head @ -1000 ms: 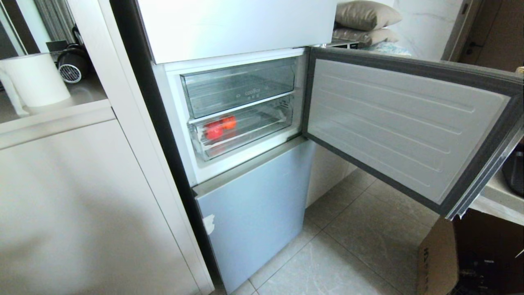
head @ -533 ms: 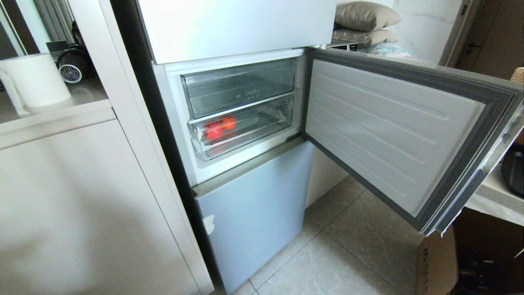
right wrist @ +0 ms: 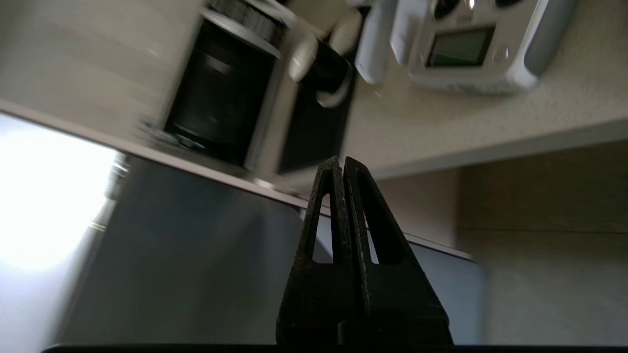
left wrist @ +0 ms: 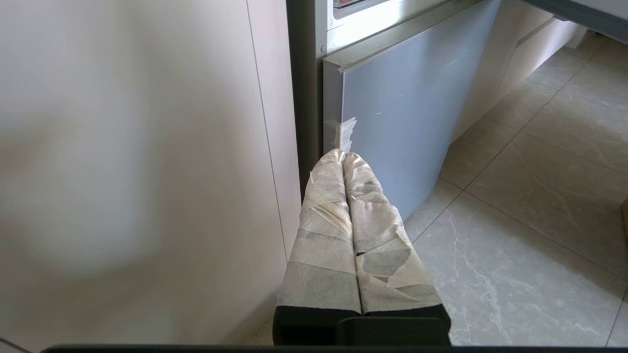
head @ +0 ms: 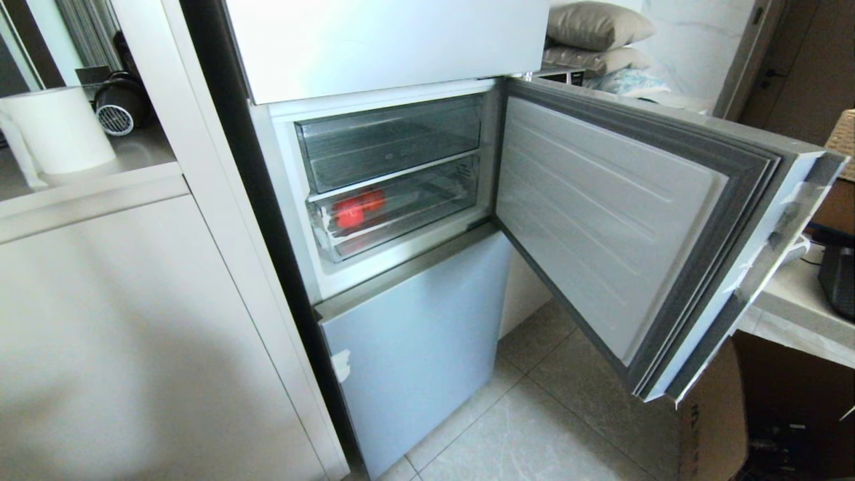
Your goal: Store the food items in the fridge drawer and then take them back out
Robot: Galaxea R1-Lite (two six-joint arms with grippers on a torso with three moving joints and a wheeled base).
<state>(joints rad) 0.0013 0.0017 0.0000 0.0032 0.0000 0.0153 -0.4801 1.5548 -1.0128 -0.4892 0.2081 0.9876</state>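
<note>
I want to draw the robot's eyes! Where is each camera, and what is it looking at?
Head view: on the robot's head, looking down at the open fridge door and the fridge drawer holding the food items; no arm shows.
Left wrist view: behind the shut left gripper, low, facing the lower fridge door and floor.
Right wrist view: behind the shut right gripper, facing a counter with appliances.
Shared: head and left wrist views both show the lower fridge door.

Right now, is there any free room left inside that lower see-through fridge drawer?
Yes. The two red food pieces crowd the left end of the shallow drawer. From them to its right wall it looks bare. The taller drawer above looks empty too.
</note>
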